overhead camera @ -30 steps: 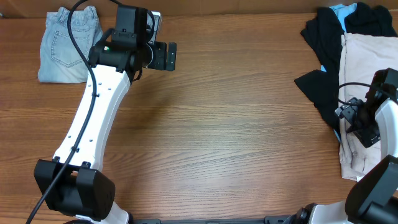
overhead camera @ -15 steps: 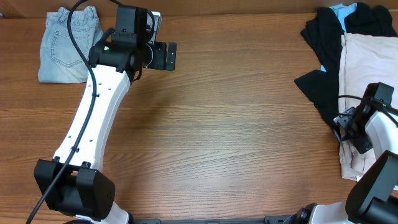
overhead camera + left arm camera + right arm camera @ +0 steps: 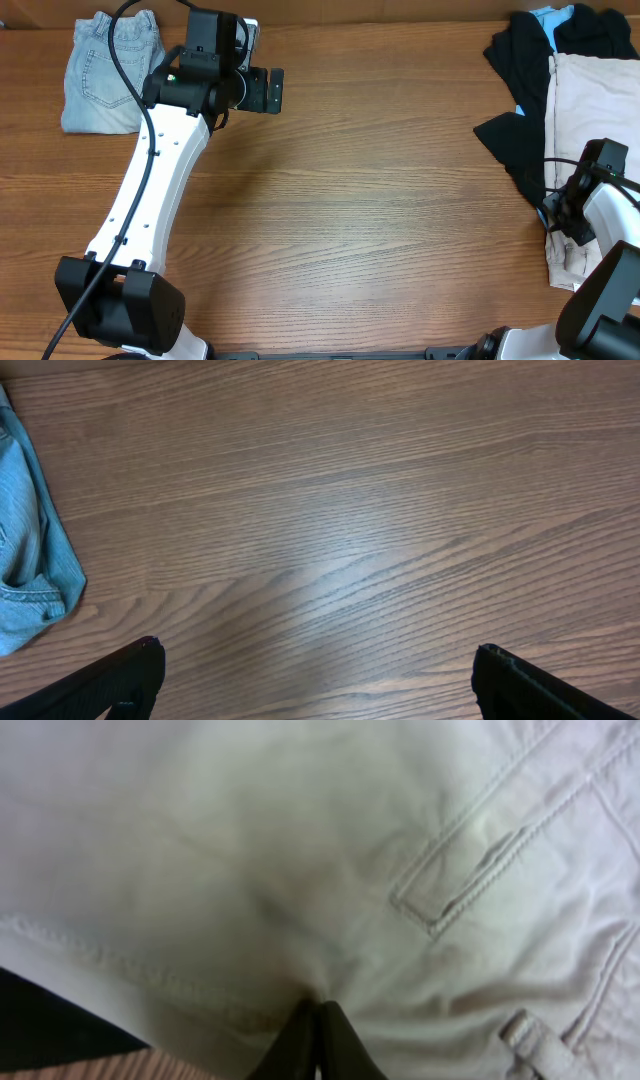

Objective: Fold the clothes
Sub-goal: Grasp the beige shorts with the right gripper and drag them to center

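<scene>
Overhead: beige shorts (image 3: pixel 590 95) lie at the far R edge of the table (image 3: pixel 380 200), long axis running front to back, partly on top of the black garments (image 3: pixel 515 60). That overlap is likely why you take the pale cloth from its inner (L) edge: it is the side that can be dragged out to bare wood. R gripper (image 3: pixel 553 213) sits low on that edge, near the front end of the shorts. From up here you can't read the jaws. L gripper (image 3: pixel 268 90) is parked at the back L, beside the denim shorts (image 3: pixel 105 70) and well apart from the job, prob. to keep the centre free as a folding area. L wrist view: the L fingers (image 3: pixel 130 675) stand wide apart at the bottom corners, released, nothing between them, only wood below and a denim corner at frame L. R wrist view: the R fingers (image 3: pixel 300 1045) are pressed tight together, clenched on a small pinch of the beige shorts just inside the stitched hem. The cloth puckers toward the tips, so the grip looks real, tho thin. A pocket welt (image 3: pixel 470 870) and a belt loop (image 3: pixel 530 1030) show to the R, so you hold near the waist/pocket area. Black cloth and a sliver of wood show bottom L, so the pinch sits close to the edge. Risk, as I judge it: a shallow bite may slip on a pull.
</scene>
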